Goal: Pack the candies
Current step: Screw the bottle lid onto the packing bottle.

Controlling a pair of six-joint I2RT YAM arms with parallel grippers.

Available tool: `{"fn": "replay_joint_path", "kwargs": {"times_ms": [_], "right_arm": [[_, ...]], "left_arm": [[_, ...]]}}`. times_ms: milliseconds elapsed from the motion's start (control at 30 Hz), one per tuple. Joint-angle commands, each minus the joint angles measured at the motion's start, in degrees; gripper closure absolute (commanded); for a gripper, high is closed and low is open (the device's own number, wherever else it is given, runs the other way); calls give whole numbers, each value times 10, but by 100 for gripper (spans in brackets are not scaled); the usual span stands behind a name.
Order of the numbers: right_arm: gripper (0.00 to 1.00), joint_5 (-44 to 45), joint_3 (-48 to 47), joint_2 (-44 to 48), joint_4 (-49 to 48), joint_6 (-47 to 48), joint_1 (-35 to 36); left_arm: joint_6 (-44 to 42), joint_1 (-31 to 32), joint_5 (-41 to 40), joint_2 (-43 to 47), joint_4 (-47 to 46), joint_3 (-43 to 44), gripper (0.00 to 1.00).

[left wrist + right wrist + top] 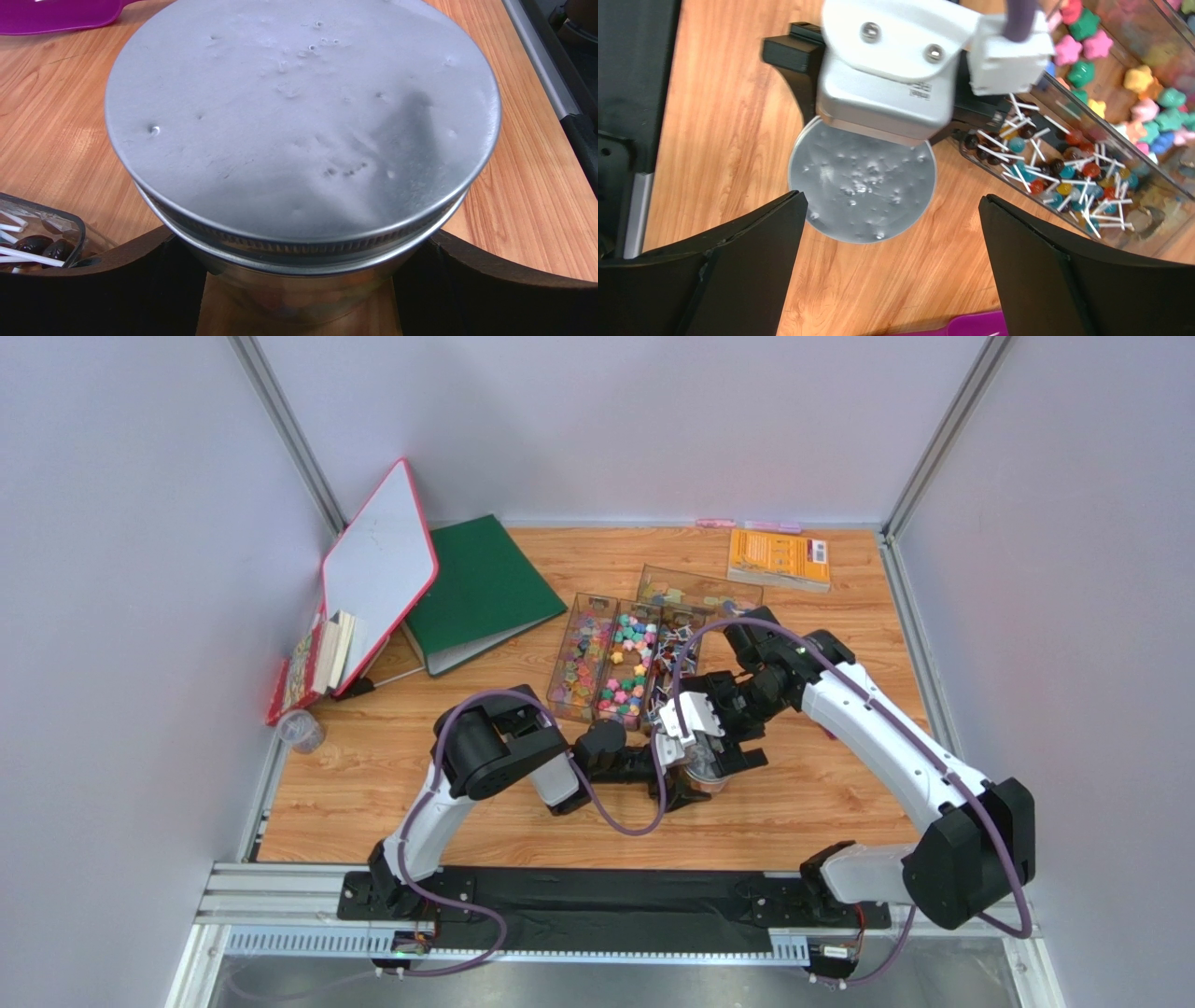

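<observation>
A glass jar with a dull silver screw lid (302,119) stands on the wooden table. My left gripper (298,308) is shut on the jar just below the lid, one black finger (84,287) on each side. Faint colours show through the glass. My right gripper (892,231) is open and empty, hovering above the lid (861,189) without touching it. The candies lie in clear trays beside the jar: lollipops on white sticks (1060,168) and star-shaped sweets (1130,77). In the top view the trays (617,665) sit just beyond both grippers (701,756).
A purple scoop (976,325) lies on the table close to the jar and also shows in the left wrist view (56,14). A green binder (484,588), a red-edged whiteboard (379,567) and an orange book (779,557) lie at the back.
</observation>
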State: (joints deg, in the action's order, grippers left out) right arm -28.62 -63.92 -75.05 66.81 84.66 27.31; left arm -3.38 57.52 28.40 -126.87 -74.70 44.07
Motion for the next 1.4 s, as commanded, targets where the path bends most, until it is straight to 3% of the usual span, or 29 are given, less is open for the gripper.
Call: {"fn": "replay_joint_path", "kwargs": {"times_ms": [0, 100, 433, 1000, 1067, 1233, 1367], "right_arm": [[0, -44, -36, -22, 84, 74, 4], [0, -49, -41, -34, 119, 67, 13], [0, -9, 14, -25, 4, 16, 35], [0, 25, 52, -26, -33, -7, 35], [5, 31, 52, -26, -33, -17, 35], [40, 52, 50, -52, -20, -98, 36], [50, 52, 64, -56, -13, -176, 36]], "left_arm": [[-53, 1, -6, -31, 136, -32, 100], [-53, 0, -8, -31, 134, -31, 100], [-51, 1, -9, -34, 133, -31, 100], [-46, 0, -8, -41, 133, -27, 100], [-46, 1, -11, -40, 133, -27, 100], [-47, 1, -19, -41, 134, -27, 100], [-46, 1, -20, -39, 134, -27, 100]]}}
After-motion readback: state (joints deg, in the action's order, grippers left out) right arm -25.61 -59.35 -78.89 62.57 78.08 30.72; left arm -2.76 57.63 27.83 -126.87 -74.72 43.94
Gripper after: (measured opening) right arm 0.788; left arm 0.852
